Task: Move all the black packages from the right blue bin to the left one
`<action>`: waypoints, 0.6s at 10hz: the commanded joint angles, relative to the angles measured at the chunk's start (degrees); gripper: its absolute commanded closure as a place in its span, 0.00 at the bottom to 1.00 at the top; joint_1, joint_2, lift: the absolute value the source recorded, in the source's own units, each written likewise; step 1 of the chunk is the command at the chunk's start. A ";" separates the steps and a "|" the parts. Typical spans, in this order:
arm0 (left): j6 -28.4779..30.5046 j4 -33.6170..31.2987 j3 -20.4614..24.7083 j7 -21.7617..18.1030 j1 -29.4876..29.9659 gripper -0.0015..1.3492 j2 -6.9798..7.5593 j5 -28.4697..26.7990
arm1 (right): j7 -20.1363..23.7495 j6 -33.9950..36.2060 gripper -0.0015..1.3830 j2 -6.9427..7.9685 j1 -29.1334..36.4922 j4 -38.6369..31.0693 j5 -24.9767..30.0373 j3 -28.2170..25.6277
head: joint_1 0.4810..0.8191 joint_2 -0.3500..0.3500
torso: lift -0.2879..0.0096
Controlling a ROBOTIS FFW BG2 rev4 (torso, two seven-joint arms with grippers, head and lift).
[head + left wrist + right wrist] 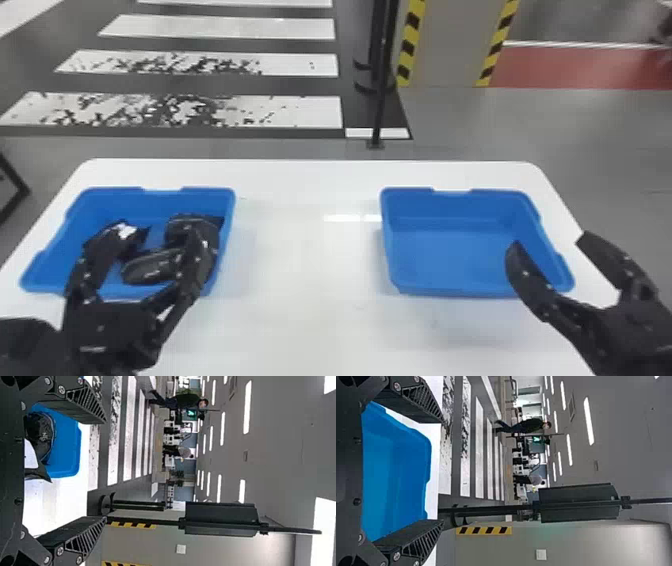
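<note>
Over the front of the left blue bin (112,195), my left gripper (157,232) stands open. Black packages (149,268) lie in that bin, partly hidden behind its fingers. The left wrist view has my left gripper (105,470) with its fingers wide apart, and a shiny black package (42,435) inside the blue bin (65,453) beyond them. At the right blue bin's (450,255) front right corner is my right gripper (550,241), open and holding nothing. In the right wrist view, my right gripper (442,471) has spread fingers, with the bare blue bin (399,471) behind.
Both bins stand on a white table (305,250), with a wide strip of tabletop between them. Beyond the table's far edge a thin black pole (381,100) rises from the floor, near a pillar with yellow and black striped edges (411,45).
</note>
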 commanded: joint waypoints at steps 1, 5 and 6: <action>-0.93 0.38 0.12 0.20 0.02 0.14 -0.03 -0.11 | 0.00 -0.14 0.10 0.01 0.01 0.09 -0.12 0.00 | 0.63 0.46 | 0.50; -1.92 0.66 0.12 0.29 -0.26 0.14 -0.03 0.00 | 0.00 -0.85 0.10 0.01 0.01 0.38 -0.58 0.00 | 0.63 0.47 | 0.50; -1.92 0.80 0.01 0.29 -0.26 0.14 -0.03 0.00 | 0.00 -0.99 0.10 0.01 0.01 0.38 -0.58 0.00 | 0.63 0.46 | 0.50</action>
